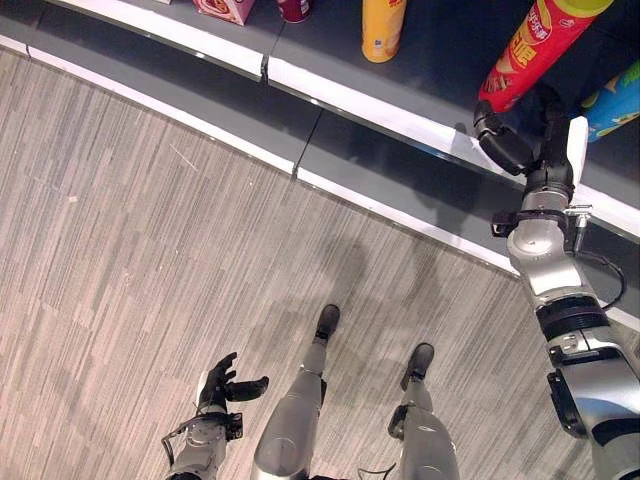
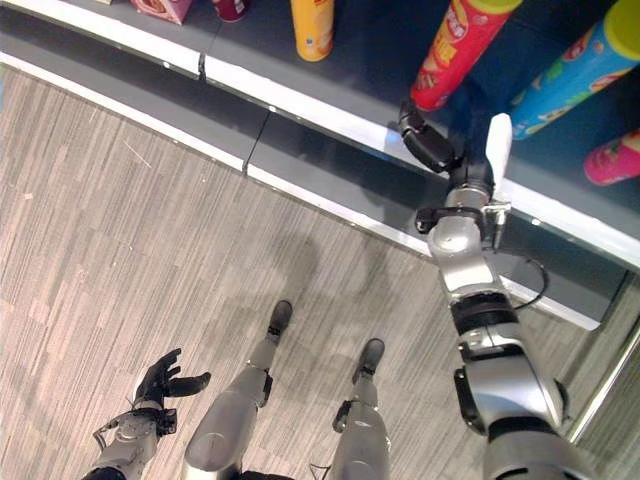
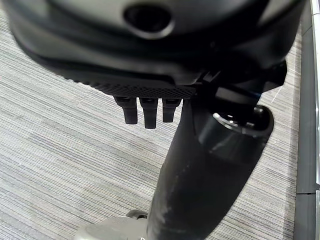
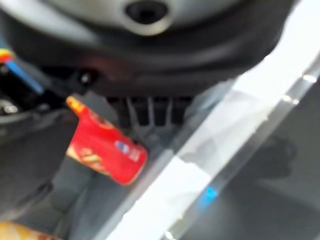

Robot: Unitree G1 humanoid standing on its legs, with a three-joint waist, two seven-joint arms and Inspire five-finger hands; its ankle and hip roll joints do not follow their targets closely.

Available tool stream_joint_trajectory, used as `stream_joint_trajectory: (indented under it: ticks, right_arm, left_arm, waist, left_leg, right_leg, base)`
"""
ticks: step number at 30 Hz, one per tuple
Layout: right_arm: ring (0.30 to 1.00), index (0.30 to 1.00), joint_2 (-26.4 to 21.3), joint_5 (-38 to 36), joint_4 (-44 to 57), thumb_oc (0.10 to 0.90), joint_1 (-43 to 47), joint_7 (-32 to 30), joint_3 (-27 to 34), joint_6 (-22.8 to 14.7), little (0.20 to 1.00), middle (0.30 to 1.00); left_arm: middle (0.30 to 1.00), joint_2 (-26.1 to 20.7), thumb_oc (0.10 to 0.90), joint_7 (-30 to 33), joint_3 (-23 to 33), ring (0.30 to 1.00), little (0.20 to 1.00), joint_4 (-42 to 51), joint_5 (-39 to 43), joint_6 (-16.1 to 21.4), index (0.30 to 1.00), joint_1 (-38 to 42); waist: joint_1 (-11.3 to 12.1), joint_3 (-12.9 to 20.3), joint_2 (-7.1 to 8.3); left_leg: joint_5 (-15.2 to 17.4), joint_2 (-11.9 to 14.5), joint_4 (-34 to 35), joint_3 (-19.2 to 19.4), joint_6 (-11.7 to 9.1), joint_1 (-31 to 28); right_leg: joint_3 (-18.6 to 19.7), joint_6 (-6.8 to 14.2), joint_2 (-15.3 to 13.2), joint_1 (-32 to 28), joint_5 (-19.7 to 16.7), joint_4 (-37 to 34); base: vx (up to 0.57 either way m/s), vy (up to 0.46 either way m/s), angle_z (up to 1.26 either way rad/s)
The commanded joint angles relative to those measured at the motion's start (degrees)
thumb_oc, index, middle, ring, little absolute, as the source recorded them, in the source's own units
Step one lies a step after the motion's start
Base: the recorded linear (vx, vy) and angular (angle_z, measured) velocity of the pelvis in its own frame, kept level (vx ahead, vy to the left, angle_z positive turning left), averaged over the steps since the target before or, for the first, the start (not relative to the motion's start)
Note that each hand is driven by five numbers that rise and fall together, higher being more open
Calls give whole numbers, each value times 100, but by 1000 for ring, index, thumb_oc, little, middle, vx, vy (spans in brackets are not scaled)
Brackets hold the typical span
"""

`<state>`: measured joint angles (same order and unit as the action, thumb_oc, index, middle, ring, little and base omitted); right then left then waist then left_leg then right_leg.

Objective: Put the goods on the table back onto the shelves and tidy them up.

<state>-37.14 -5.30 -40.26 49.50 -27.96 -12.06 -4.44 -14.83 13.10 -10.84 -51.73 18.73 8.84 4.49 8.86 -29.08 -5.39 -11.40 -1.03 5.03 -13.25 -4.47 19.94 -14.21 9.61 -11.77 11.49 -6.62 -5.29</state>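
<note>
**Setting the red can on the shelf**

Standing on the dark grey shelf board [image 1: 440, 60], the tall red cylindrical snack can with a yellow-green lid [image 1: 530, 45] rests just behind the shelf's white front edge strip [image 1: 380, 115]. The right hand [image 1: 530, 140] is reached up to the can's base; in the head views its dark fingers curl beside the foot of the can and its white-covered thumb stands on the other side, apart from it. In the right wrist view the can appears beyond the fingers, not clearly enclosed, so whether the hand clasps it or has let go cannot be told.

On the can's right stands a tall blue cylindrical can with a yellow lid [image 2: 580, 70], close by, and beyond that a pink can lying low [image 2: 612, 160]. On its left, well apart, are a yellow cylindrical can [image 1: 383, 28], a dark red can [image 1: 294, 8] and a pink box [image 1: 225, 8].

Judging by this, the step is placing or straightening the can. To do it well, seat the base flat, clear of the edge strip, then draw the fingers straight back so nothing tips it toward the blue can.

Low over the grey striped floor [image 1: 120, 250], the left hand [image 1: 222, 385] hangs idle, fingers loosely spread, empty.
</note>
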Motion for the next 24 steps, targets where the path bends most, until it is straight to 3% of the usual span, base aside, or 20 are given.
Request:
stream_joint_trajectory:
  ticks: [1, 24]
  right_arm:
    - [900, 900, -620, 55, -29, 800, 636, -222, -320, -294, 900, 900]
    - [900, 900, -662, 10, -364, 800, 1104, -94, -712, -278, 900, 900]
  left_arm:
    - [900, -385, 800, 62, -133, 900, 900, -172, 152, 172, 900, -427]
    - [900, -373, 800, 41, -192, 900, 900, -34, 307, 213, 900, -454]
  waist:
    - [51, 315, 80]
    - [153, 331, 118]
  left_leg:
    - [772, 98, -3, 301, -109, -218]
    - [770, 93, -3, 261, -104, -183]
  right_leg:
    - [48, 193, -301, 86, 738, 711]
    - [31, 185, -307, 107, 759, 742]
  base:
    - [0, 0, 0]
    - [2, 1, 1]
